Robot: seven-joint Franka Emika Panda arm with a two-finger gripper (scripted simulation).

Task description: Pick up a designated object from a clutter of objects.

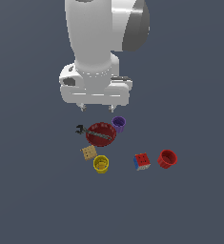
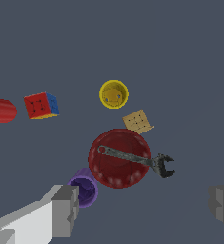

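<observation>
Hand: the hand (image 1: 97,108) hangs high over the red plate (image 1: 101,134), fingers spread wide, holding nothing.
Yellow cup: the yellow cup (image 1: 101,164) stands upright on the table (image 1: 189,200), just beside the tan block (image 1: 88,152).
Wrench: the black wrench (image 2: 137,159) lies across the plate.
Purple cup: the purple cup (image 1: 118,124) touches the plate's rim.
Others: the puzzle cube (image 1: 142,161) and red cup (image 1: 167,158) sit together toward the exterior view's right.

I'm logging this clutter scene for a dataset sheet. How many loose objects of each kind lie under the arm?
Cups: 3, namely the yellow cup, the red cup and the purple cup
Plates: 1, the red plate
Wrenches: 1, the black wrench, lying across the plate
Blocks: 1, the tan block
Puzzle cubes: 1, the puzzle cube
Total: 7
</observation>
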